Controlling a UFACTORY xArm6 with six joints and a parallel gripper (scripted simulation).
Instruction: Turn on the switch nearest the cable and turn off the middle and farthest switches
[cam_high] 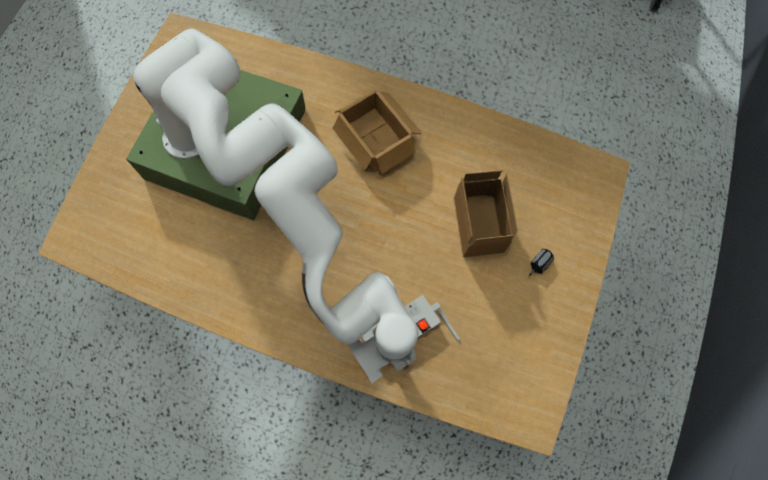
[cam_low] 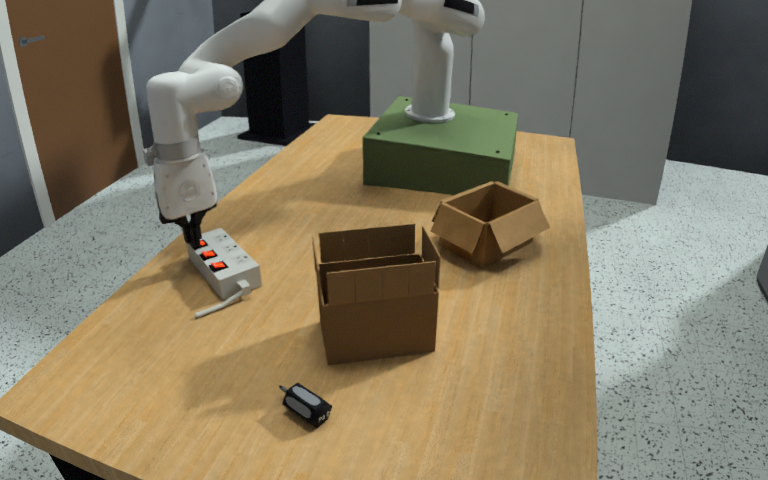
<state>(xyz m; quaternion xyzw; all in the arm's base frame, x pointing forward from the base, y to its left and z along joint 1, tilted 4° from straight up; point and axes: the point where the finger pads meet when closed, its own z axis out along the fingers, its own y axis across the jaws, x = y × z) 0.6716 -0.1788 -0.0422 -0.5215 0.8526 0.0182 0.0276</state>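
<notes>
The grey power strip [cam_low: 224, 262] lies the right way up near the table's left edge, with its cable stub [cam_low: 220, 305] pointing toward the front. Its three switches glow red: the one nearest the cable [cam_low: 218, 266], the middle one [cam_low: 208, 254] and the farthest one [cam_low: 202, 243]. My gripper [cam_low: 193, 236] is shut with nothing between its fingers, and its tips point straight down at the farthest switch, touching or just above it. In the overhead view my wrist [cam_high: 395, 335] covers most of the strip; only the switch nearest the cable [cam_high: 422, 324] shows.
A tall open cardboard box [cam_low: 376, 291] stands at the table's middle. A second open box [cam_low: 489, 221] with splayed flaps sits behind it. A small black device [cam_low: 306, 404] lies near the front edge. The green robot base [cam_low: 441, 144] is at the far end.
</notes>
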